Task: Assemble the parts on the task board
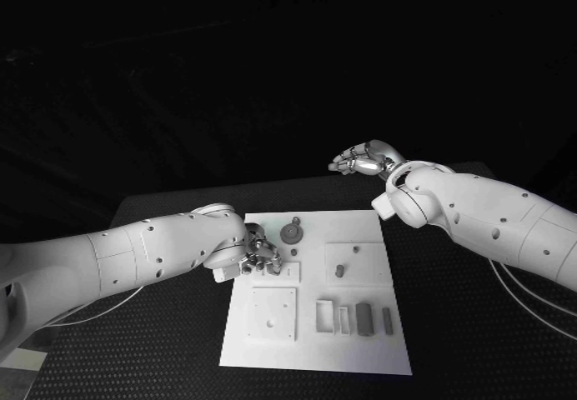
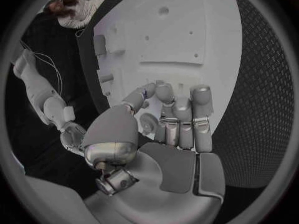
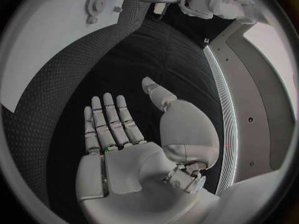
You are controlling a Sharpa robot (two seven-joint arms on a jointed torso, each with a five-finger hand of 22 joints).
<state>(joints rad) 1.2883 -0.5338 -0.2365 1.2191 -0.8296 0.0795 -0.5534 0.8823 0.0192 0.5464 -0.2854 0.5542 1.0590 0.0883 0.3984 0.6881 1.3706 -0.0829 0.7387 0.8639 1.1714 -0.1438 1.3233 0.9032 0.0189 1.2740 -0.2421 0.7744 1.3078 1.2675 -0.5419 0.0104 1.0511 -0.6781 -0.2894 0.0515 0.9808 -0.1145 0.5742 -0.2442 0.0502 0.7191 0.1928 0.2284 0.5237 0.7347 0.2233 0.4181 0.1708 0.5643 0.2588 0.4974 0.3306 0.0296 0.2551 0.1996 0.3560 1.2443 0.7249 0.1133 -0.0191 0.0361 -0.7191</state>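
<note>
Our left hand (image 1: 256, 254) pinches a small round part (image 2: 149, 122) over the task board's (image 1: 361, 350) left edge; next we seat it. Our right hand (image 1: 364, 158) hangs open behind the board.

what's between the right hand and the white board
Only bare black table, in the head view; the right hand hangs open beyond the task board's far edge.

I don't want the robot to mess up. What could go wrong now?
The left hand curls over the edge of the task board, maybe pinching a small round piece; it might slip and roll off. That hand also covers the board beneath it in the head view, so it could miss the spot. The open right hand is too far to help.
</note>
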